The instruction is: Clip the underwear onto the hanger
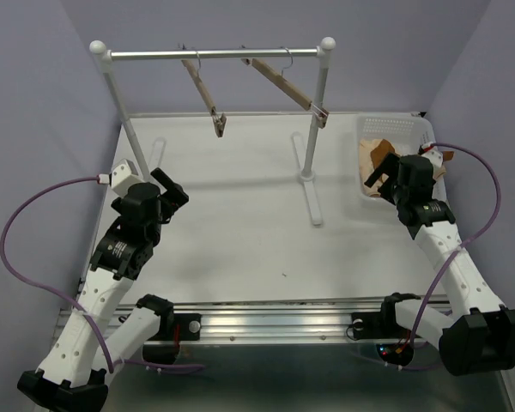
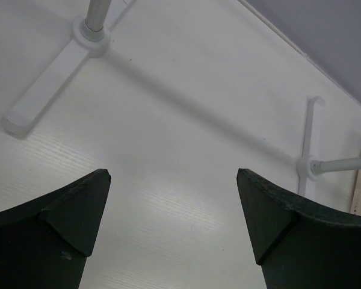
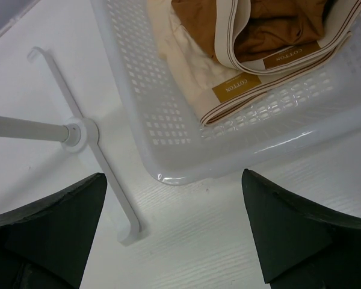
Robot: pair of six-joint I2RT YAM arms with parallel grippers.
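Pickup stage: right gripper (image 3: 172, 176), fingers (image 3: 54, 229) wide and empty like the left gripper's (image 2: 173, 174), hovers at the far-right basket (image 3: 138, 90); next, reach in and pinch the underwear (image 3: 271, 24).

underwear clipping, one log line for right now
left gripper: open, empty | right gripper: open, at basket | underwear: in basket | hangers: on rail

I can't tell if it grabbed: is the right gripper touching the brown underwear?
Apart. Right wrist view: right gripper hangs open short of the basket holding the underwear.
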